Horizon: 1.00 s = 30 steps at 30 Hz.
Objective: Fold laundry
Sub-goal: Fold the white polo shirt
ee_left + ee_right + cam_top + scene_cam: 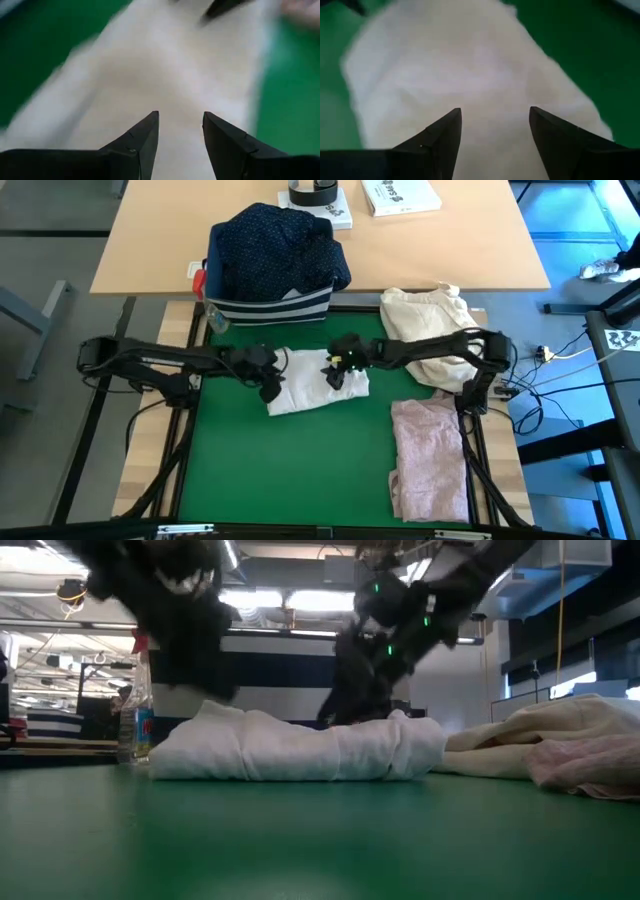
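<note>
High view: white shirt (pixel 318 385), folded into a compact block, lies mid-desk on the green mat (pixel 300 470). I see the left hand (pixel 268 385) at its left end and the right hand (pixel 338 373) over its right half. The pale pink top (pixel 430 455) lies near the right edge; the navy white-dotted shirt (pixel 275 245) is heaped in the striped bin (pixel 270 305).

Low view: the block sits plump, layers loose. Risk, in my judgement: a fingertip catching the top layer on lift-off would drag the fold open.

Left wrist view: fingers (pixel 142 137) spread, nothing pinched, cloth close beneath.

Right wrist view: fingers (pixel 445 132) spread wide, empty. A low sideways move could snag and skew the block.
</note>
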Each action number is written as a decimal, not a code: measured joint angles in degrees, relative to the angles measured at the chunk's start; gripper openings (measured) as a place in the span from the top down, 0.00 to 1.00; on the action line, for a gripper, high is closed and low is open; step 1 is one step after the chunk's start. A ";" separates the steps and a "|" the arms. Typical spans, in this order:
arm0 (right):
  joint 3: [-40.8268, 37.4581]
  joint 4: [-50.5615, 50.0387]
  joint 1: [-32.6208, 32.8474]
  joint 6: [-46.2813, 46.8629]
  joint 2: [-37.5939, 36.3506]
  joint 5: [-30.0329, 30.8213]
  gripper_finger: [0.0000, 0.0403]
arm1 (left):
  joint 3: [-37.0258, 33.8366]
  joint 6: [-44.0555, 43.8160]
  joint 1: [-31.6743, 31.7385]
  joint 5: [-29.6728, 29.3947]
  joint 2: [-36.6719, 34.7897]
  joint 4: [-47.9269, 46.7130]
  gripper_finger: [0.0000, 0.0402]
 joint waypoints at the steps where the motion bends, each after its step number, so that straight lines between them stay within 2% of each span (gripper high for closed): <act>1: -1.06 1.07 -0.02 0.02 0.78 0.30 0.42 | -1.59 -0.25 0.28 -1.26 1.02 -0.54 0.63; 7: -4.98 3.12 0.49 -0.43 2.86 1.09 0.42 | -10.65 -4.25 0.71 -3.15 3.81 1.78 0.64; 12: -5.90 3.62 3.66 1.47 3.00 0.77 0.42 | -14.21 -5.94 -1.53 2.18 2.67 4.98 0.66; 17: -5.99 3.19 12.35 6.25 3.00 1.54 0.42 | -14.46 -8.07 -8.74 11.37 1.68 6.65 0.69; 23: -5.94 3.50 23.80 13.45 3.00 8.03 0.42 | -14.09 -15.41 -22.20 15.50 1.33 7.27 0.71; 27: -5.59 2.18 25.35 16.78 1.48 11.54 0.42 | -10.37 -16.99 -24.97 20.52 -2.16 4.02 0.72; 30: -2.83 -2.40 25.18 16.24 0.00 12.95 0.42 | -5.56 -16.26 -25.42 22.01 -5.91 -1.91 0.73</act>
